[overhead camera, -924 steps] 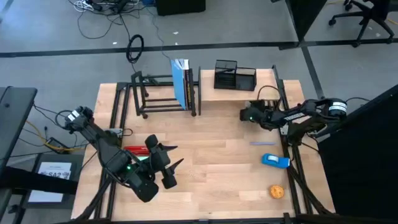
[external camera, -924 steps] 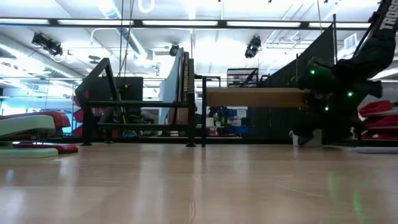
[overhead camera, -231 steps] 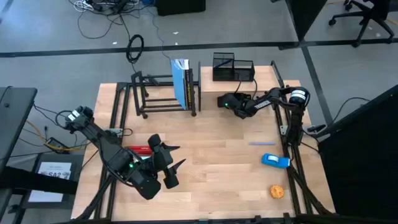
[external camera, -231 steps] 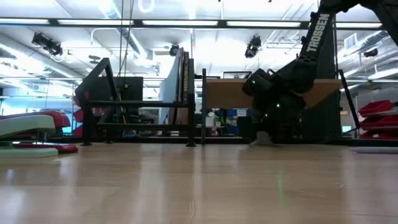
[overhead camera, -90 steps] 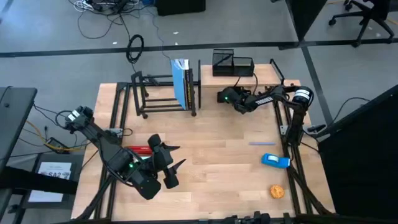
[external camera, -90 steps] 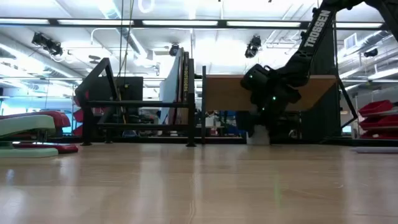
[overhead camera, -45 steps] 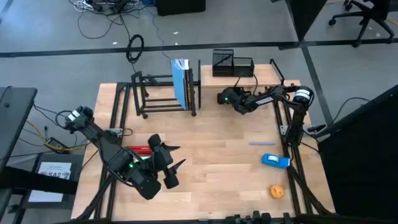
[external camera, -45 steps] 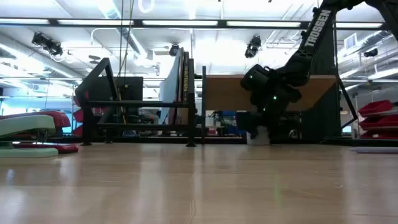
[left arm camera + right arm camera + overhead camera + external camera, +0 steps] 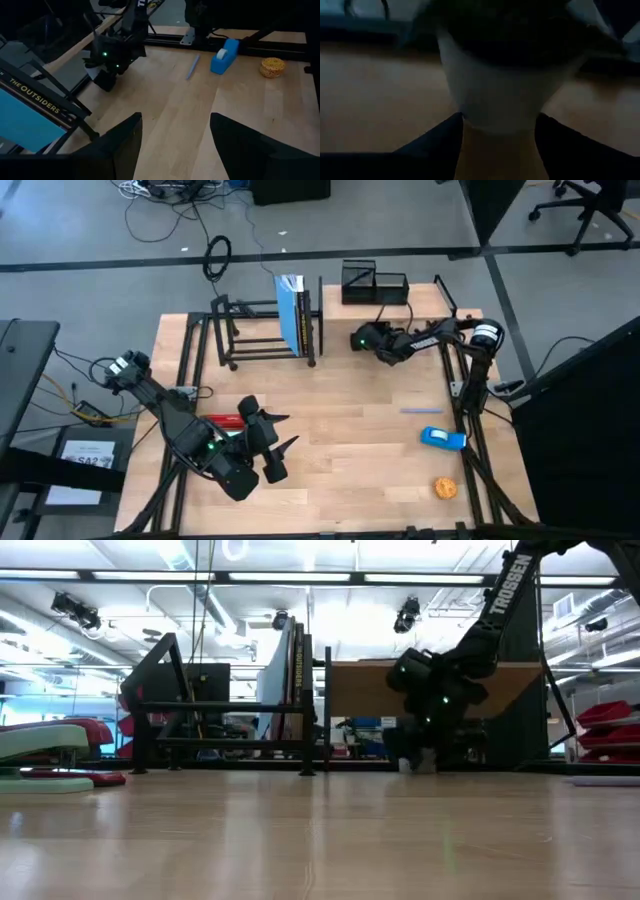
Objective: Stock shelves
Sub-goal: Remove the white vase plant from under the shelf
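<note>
Shelves (image 9: 360, 690) just beyond the right gripper (image 9: 362, 340)
Its fingers clasp a pale rounded object (image 9: 495, 100); we would lift it clear of the board edge, then enter level. Left gripper (image 9: 268, 448) waits, spread wide.

You see grey concrete floor (image 9: 90, 240) with loose black cables (image 9: 170, 192), a black office chair (image 9: 590, 205), bright ceiling strip lights (image 9: 290, 577).

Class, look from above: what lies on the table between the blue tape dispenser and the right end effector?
In the high view, only a thin blue pen lies between the blue tape dispenser and the right end effector.
</note>
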Controlling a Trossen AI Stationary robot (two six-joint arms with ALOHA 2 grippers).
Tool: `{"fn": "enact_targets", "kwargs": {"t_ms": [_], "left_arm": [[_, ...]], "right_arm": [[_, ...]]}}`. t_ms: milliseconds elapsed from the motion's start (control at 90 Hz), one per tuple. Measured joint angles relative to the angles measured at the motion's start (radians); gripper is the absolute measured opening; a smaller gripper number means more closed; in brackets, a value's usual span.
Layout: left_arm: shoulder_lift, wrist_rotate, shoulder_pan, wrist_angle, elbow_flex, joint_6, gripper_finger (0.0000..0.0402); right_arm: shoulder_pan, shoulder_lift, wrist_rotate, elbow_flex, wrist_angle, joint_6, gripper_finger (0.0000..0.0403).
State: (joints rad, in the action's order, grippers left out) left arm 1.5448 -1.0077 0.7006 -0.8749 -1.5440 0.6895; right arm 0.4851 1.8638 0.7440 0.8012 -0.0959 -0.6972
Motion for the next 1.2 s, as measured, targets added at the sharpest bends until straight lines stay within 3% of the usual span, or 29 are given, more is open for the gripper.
{"fn": "enact_targets", "kwargs": {"t_ms": [411,756,900,1022,1111,1200], "left_arm": [[0.000,0.000,0.000,0.000,0.000,0.000,0.0213],[0.000,0.000,0.001,-0.002,0.000,-0.001,0.0213],[0.000,-0.001,0.001,-0.005,0.000,-0.003,0.0213],[0.000,-0.008,0.002,-0.006,0.000,-0.005,0.0214],[0.000,-0.015,0.002,-0.005,0.000,-0.005,0.0214],[0.001,-0.023,0.002,-0.005,0.000,-0.005,0.0213]], "right_arm": [[-0.209,-0.004,0.043,0.003,0.158,-0.050,0.0208],[-0.541,-0.040,0.064,0.004,0.489,-0.231,0.0209],[-0.729,-0.183,-0.070,-0.006,0.724,-0.292,0.0209],[-0.848,-0.394,-0.214,-0.004,0.738,-0.156,0.0209],[-0.869,-0.551,-0.305,0.004,0.706,0.009,0.0209],[-0.798,-0.697,-0.296,0.053,0.695,0.152,0.0209]]}}
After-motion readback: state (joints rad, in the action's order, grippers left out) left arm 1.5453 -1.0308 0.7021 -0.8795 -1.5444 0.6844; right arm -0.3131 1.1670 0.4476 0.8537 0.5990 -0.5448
